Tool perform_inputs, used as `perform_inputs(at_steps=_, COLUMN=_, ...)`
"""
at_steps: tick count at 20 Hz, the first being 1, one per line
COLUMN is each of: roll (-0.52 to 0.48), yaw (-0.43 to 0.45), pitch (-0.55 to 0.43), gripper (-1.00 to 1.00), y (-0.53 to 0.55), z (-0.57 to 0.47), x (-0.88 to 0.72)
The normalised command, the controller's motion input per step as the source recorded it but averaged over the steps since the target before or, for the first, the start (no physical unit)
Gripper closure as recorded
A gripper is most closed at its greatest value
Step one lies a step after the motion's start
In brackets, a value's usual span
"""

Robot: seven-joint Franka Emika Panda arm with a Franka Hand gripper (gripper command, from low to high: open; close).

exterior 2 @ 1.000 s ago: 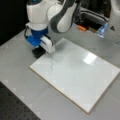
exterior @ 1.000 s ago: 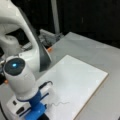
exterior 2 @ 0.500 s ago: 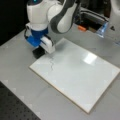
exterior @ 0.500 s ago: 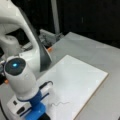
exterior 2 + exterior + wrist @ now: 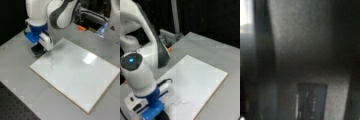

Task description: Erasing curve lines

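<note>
little visibly differs from half a second ago or a second ago: the arm (image 5: 47,15) stands slightly higher in both front views, the board (image 5: 82,75) lies in the same spot, and the squiggle looks unchanged, none of it wiped.

in a front view the gripper (image 5: 38,50) sits in the upper left of the frame, low at the board's near-left corner, under the blue wrist piece (image 5: 35,35). a black block (image 5: 38,50) shows at its tip, at or just off the board's edge; whether it touches the surface cannot be told. how far the fingers are spread, and whether they truly clamp that block, cannot be told either.

the curve lines (image 5: 52,63) lie on the board toward the left of the frame, just below and right of the gripper, near it but apart. in a front view the curve lines (image 5: 180,103) sit in the lower middle of the frame, close to the board's lower edge, just right of the blue piece (image 5: 152,105) at the bottom left; the gripper's tip is cut off there.

the board rests on a grey table (image 5: 17,75). the wrist view is dark and shows only vague grey surfaces, nothing nameable.
</note>
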Motion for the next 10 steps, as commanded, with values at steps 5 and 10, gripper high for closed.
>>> perform_inputs(at_steps=5, roll=0.130, yaw=-0.223, pitch=-0.015, gripper=1.00, y=0.06, z=0.27, x=-0.05)
perform_inputs(at_steps=10, roll=0.140, yaw=-0.372, pitch=-0.007, gripper=1.00, y=0.17, z=0.00, x=0.01)
